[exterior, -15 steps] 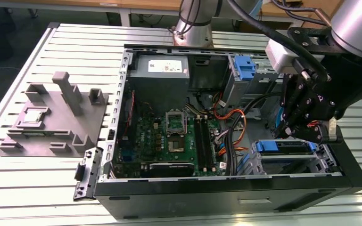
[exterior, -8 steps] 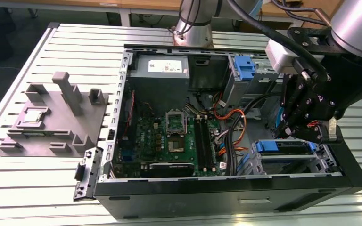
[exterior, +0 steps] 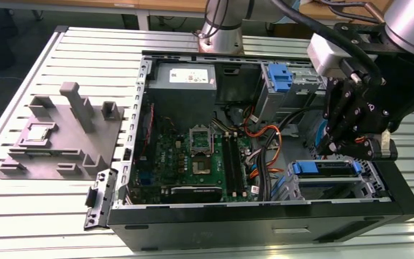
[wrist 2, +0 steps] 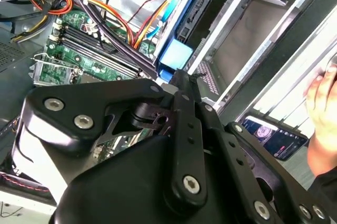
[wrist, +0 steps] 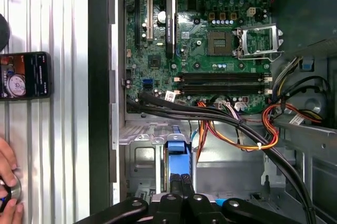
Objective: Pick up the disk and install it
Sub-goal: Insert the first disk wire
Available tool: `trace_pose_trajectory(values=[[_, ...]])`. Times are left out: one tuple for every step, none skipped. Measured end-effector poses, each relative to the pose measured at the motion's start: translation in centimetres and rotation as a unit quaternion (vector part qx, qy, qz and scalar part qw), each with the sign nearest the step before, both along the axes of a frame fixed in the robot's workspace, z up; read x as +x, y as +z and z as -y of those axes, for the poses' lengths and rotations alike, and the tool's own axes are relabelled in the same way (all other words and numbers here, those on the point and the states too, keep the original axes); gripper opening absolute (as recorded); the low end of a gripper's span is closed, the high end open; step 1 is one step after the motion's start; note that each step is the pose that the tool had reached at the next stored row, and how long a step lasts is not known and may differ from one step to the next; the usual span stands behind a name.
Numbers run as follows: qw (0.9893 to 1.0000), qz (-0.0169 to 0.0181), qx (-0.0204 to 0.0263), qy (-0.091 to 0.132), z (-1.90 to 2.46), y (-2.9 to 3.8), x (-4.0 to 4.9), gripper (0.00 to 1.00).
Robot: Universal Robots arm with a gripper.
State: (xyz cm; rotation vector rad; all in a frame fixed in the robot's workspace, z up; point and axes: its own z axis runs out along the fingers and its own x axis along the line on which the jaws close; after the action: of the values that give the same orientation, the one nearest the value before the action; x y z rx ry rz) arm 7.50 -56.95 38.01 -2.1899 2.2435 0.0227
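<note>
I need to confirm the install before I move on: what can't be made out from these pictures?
- Gripper fingertips: the exterior view cannot settle open or shut; they show shut in both wrist views.
- Disk: the gripper covers its near end in the first wrist view, so seating is unclear.
- Phone: partly behind the linkage.

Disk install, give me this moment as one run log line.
gripper: over drive bay, fingers at blue carrier | disk: seated in bay of computer case | motherboard: exposed

Claw (exterior: 351, 141) black; motherboard (exterior: 200, 156) green; disk carrier (wrist: 178, 165) blue; cables (wrist: 231, 134) orange, black; fixture (exterior: 63, 135) grey.
</note>
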Motion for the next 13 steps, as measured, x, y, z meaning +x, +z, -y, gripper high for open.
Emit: trace_pose_trajectory(values=[[1.0,0.0001,-0.0001,0.005,0.0,0.0,0.0,0.12],[0.9999,0.0002,-0.0001,0.014,0.0,-0.01,0.0,0.12],[0.9997,0.0002,-0.0001,0.023,0.0,-0.02,0.0,0.12],[0.9995,0.0003,-0.0002,0.032,0.0,-0.03,0.0,0.12],[0.9992,0.0003,-0.0002,0.041,0.0,-0.03,0.0,0.12],[0.9988,0.0004,-0.0002,0.049,0.0,-0.05,0.0,0.12],[0.9984,0.0005,-0.0002,0.056,0.0,-0.07,0.01,0.12],[0.9983,0.0005,-0.0001,0.059,0.0,-0.09,0.14,0.12],[0.9982,0.0005,-0.0001,0.06,0.0,-0.11,0.29,0.12],[0.9982,0.0005,-0.0002,0.06,-0.02,-0.12,0.46,0.12],[0.9982,0.0005,-0.0002,0.06,-0.05,-0.13,0.63,0.12],[0.9982,0.0005,-0.0001,0.061,-0.08,-0.17,0.8,0.12],[0.9982,0.0005,-0.0002,0.061,-0.14,-0.2,0.97,0.12]])
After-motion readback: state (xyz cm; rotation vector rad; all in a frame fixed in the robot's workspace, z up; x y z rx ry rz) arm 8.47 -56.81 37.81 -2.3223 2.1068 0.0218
